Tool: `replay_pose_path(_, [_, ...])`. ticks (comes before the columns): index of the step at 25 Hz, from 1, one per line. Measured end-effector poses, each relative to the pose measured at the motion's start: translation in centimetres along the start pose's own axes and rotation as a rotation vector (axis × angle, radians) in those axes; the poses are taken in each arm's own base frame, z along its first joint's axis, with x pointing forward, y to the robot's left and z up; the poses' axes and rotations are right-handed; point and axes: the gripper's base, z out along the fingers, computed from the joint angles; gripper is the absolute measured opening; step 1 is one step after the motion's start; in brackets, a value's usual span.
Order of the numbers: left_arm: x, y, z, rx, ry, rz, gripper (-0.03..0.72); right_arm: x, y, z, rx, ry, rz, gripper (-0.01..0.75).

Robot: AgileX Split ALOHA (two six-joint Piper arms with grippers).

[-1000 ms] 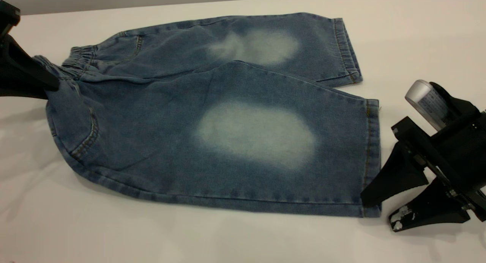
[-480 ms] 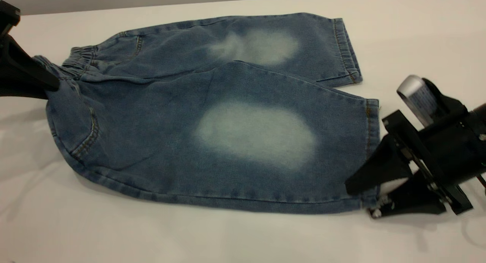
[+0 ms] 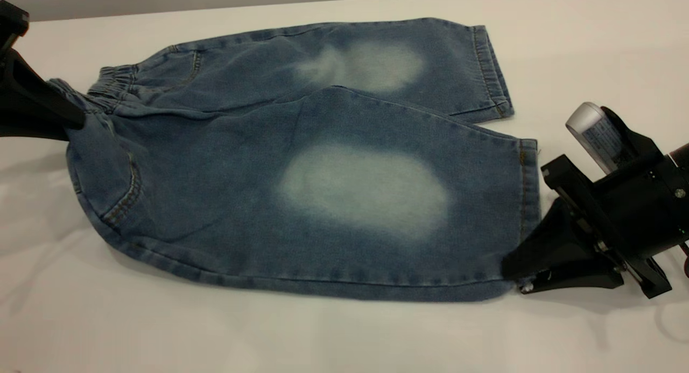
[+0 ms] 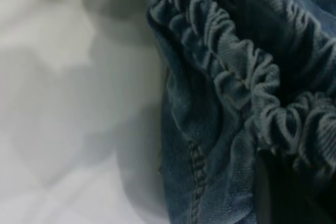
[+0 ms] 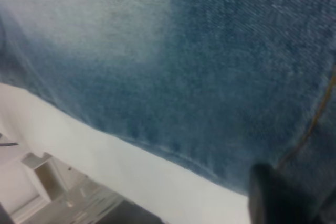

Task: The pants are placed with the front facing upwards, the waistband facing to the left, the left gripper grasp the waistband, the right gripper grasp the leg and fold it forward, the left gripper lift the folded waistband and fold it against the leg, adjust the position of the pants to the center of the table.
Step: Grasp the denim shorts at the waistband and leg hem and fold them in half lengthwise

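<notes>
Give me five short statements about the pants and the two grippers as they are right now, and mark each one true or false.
1. The waistband of the pants points toward the left arm's side. True.
2. The right gripper hangs high above the table, clear of the cloth. False: it is low at the near hem corner of the leg, shut on the fabric.
3. The pants are already folded in half. False: both legs lie spread flat, side by side.
4. The left gripper is at the waistband end. True.
5. Each leg shows a pale faded patch. True.
</notes>
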Motion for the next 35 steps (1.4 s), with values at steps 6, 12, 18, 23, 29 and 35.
replay_pose_path(6, [0.1, -0.1, 0.0, 0.007, 0.008, 0.001, 0.120, 0.0, 2.3, -1.1, -0.136, 0.004, -0.052, 0.026])
replay_pose_path(12, [0.5, -0.3, 0.0, 0.041, 0.050, 0.001, 0.120, 0.0, 5.1, -4.2, -0.161, -0.039, -0.103, 0.026])
replay_pose_path(18, [1.7, -0.9, -0.1, 0.114, 0.135, -0.035, 0.120, 0.9, 6.9, -8.3, -0.113, -0.052, -0.154, 0.026])
replay_pose_path(23, [3.6, -1.2, -0.6, 0.123, 0.168, -0.046, 0.120, 2.4, 8.0, -11.0, -0.017, -0.035, -0.186, 0.026])
replay_pose_path(29, [6.7, -2.0, -2.3, 0.118, 0.195, -0.044, 0.120, 5.0, 9.0, -13.6, 0.128, -0.001, -0.220, 0.026])
replay_pose_path(35, [7.8, -3.6, -4.3, 0.153, 0.133, -0.039, 0.120, 6.3, 10.7, -16.2, 0.208, -0.117, -0.263, 0.026])
